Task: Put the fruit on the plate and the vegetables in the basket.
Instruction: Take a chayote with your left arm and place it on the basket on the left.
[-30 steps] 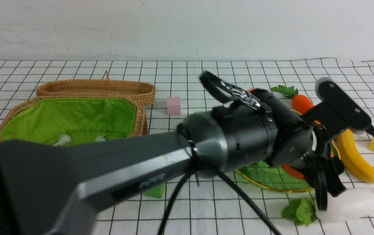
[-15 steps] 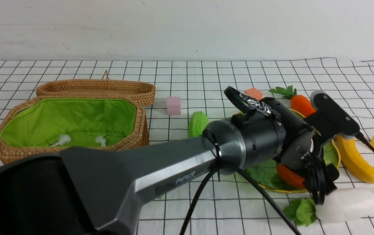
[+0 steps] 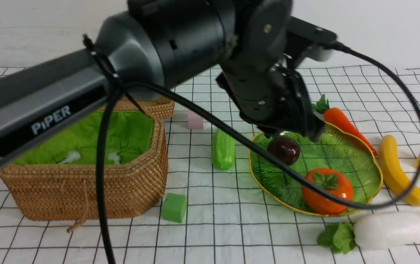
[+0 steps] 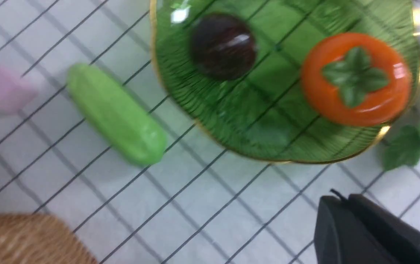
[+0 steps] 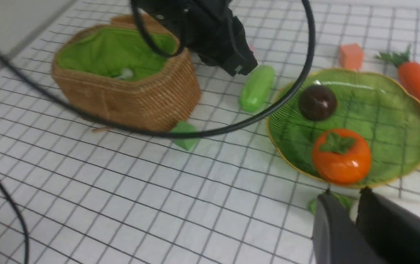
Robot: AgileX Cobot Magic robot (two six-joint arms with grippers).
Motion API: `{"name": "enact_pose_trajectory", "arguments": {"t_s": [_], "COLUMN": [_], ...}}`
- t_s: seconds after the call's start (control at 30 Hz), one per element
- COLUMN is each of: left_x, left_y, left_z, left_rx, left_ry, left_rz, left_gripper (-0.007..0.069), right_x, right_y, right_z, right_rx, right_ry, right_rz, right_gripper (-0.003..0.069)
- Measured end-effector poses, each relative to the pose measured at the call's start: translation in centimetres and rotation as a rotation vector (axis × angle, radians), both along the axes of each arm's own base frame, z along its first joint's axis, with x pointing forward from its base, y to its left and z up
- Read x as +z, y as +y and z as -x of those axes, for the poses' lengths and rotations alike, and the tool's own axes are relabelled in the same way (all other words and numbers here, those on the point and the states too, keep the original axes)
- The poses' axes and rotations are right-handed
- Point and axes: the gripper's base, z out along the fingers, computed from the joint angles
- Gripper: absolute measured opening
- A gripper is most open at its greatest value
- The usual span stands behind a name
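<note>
Left gripper [image 5: 240, 64], closed and empty, raised near the plate [image 3: 356, 161]; in the front view the cucumber [image 3: 223, 148] lies between basket [image 3: 85, 190] and plate, long axis 12-to-6, at the gripper's 8 o'clock, probably nearer the left arm.

The basket [image 3: 85, 190] was set at the left, with its lid [image 3: 162, 105] laid just behind it. The plate [image 3: 345, 154] was placed to the right, and the cucumber [image 3: 223, 148] was left between the two (nearer the plate). The mangosteen [image 3: 283, 149] and the persimmon [image 3: 327, 190] were found on the plate, the former behind the latter. The carrot [image 3: 345, 123] was laid behind the plate, the banana [image 3: 397, 176] to its right, the radish [image 3: 389, 230] before it.
</note>
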Motion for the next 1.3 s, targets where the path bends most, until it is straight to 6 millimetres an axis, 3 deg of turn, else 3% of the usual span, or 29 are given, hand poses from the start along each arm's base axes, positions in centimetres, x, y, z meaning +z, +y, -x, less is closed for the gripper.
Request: {"name": "enact_pose_trajectory", "arguments": {"t_s": [0.1,0.13,0.17,0.27,0.4,0.5,0.6,0.8,1.07,1.17,1.3], "left_x": [-1.4,-3.1,-3.3,-7.2,-10.8,-12.0,-12.7,-14.3,-17.9,-18.4,-18.2], "left_y": [1.7,2.5,2.4,2.5,1.8,1.5,1.4,1.3,1.2,1.2,1.3], "left_z": [-2.3,-4.1,-4.2,-6.9,-8.7,-9.6,-10.4,-11.2,-11.9,-11.9,-11.9], "left_rx": [0.073,0.113,0.113,0.153,0.165,0.191,0.21,0.219,0.25,0.255,0.261], "left_ry": [0.053,0.083,0.086,0.109,0.09,0.045,-0.009,-0.055,-0.031,-0.022,-0.014], "left_rz": [-0.01,-0.014,-0.014,-0.022,-0.033,-0.027,-0.019,-0.052,-0.101,-0.11,-0.121], "left_gripper": [-0.0012,0.0011,0.0011,0.0158,0.04,0.0539,0.0597,0.0566,0.0481,0.0418,0.0417], "right_x": [0.2,0.3,0.3,0.4,0.4,0.4,0.4,0.2,0.1,0.1,0.1], "right_y": [0.3,0.4,0.4,0.4,0.4,0.4,0.4,0.4,0.4,0.4,0.4], "right_z": [0.1,0.2,0.2,0.1,0.1,0.1,0.1,0.2,0.2,0.2,0.2], "right_rx": [0.04,0.049,0.05,0.046,0.046,0.046,0.048,0.056,0.058,0.058,0.058], "right_ry": [-0.018,-0.025,-0.027,-0.039,-0.041,-0.041,-0.035,-0.017,-0.014,-0.013,-0.013], "right_rz": [-0.009,-0.017,-0.017,-0.023,-0.025,-0.025,-0.021,-0.012,-0.01,-0.01,-0.01], "right_gripper": [0.0132,0.0133,0.0133,0.0133,0.0134,0.0134,0.0134,0.0134,0.014,0.0141,0.0141]}}
